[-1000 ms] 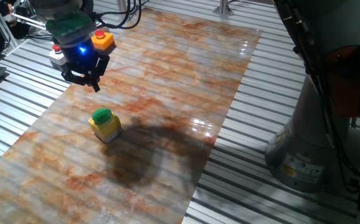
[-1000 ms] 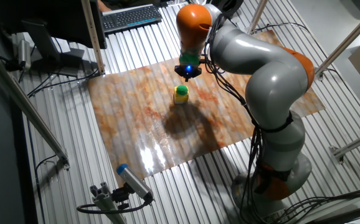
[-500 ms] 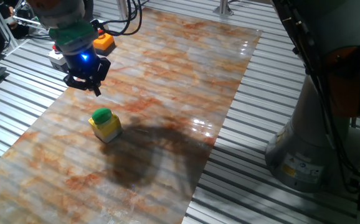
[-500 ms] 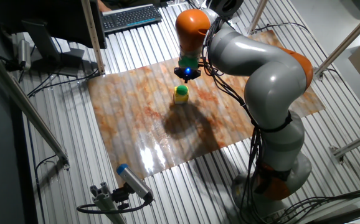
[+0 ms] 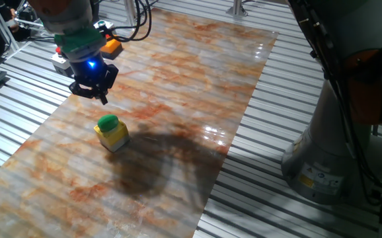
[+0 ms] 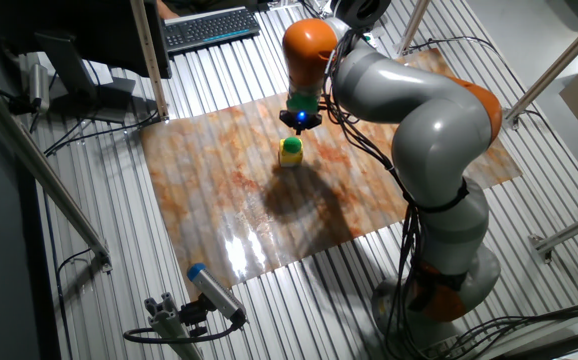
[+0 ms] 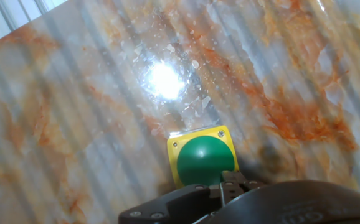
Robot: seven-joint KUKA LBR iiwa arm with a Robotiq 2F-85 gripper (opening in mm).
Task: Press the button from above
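The button [image 5: 108,123] is a green dome on a small yellow box [image 5: 115,137] on the marbled board. It also shows in the other fixed view [image 6: 290,146] and low in the hand view [image 7: 205,159]. My gripper [image 5: 102,98] hangs in the air above the board, a little behind the button and clear of it. In the other fixed view my gripper [image 6: 300,125] is just above the button. In the hand view my gripper [image 7: 223,182] shows its fingertips meeting at the button's near edge, shut and holding nothing.
An orange box with a red button [image 5: 112,46] and a grey box with a red button [image 5: 61,61] stand at the board's far left corner, partly behind the hand. The arm's base [image 5: 333,152] stands to the right. The board [image 5: 178,99] lies on a slatted metal table.
My gripper has come a little lower, closer to the green button. The button has not moved.
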